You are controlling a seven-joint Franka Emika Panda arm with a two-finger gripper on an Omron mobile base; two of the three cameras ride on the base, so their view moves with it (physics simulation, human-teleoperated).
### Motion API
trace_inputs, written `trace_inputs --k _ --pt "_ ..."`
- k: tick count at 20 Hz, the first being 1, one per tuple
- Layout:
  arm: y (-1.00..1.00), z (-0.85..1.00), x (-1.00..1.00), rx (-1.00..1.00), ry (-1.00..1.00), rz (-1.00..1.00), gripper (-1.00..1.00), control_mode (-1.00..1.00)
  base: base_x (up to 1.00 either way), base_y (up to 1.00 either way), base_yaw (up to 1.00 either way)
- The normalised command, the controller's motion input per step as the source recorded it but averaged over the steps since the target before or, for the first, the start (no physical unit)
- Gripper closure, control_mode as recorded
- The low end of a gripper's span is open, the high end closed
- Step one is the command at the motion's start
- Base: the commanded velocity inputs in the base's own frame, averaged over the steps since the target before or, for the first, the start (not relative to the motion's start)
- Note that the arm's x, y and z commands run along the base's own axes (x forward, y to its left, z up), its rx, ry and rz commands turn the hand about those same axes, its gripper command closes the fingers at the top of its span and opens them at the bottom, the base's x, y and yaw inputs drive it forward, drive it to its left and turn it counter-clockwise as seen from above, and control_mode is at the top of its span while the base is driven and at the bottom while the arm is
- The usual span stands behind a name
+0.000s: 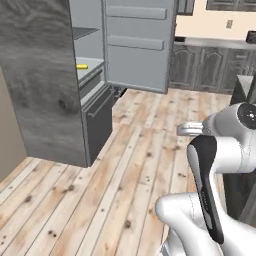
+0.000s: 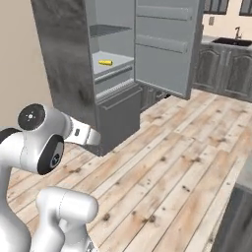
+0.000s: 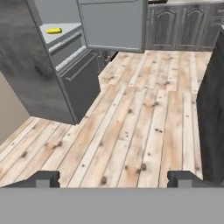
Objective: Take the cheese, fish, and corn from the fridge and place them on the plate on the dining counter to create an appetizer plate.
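Corn on fridge shelf, far beyond open claw.

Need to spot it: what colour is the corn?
Yellow; the corn shows best in the hand view.

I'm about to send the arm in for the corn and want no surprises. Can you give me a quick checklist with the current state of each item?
1. Fridge door open: ok.
2. Corn lying on a shelf, nothing in front of it: ok.
3. Gripper open, nothing between the fingertips: ok.
4. Gripper within reach of the shelf: not ok, wood floor lies between them.
5. Cheese and fish located: cannot tell.
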Motion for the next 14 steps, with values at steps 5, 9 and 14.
trace_inputs --k 5,9,14 --pt "0.00 0.00 0.00 0.00 0.00 0.00 -1.00 1.00 0.77 0.47 0.43" --pt "0.00 0.00 0.00 0.00 0.00 0.00 -1.00 1.00 0.91 -0.09 0.26" --pt "0.00 0.00 0.00 0.00 0.00 0.00 -1.00 1.00 0.98 -0.58 0.15"
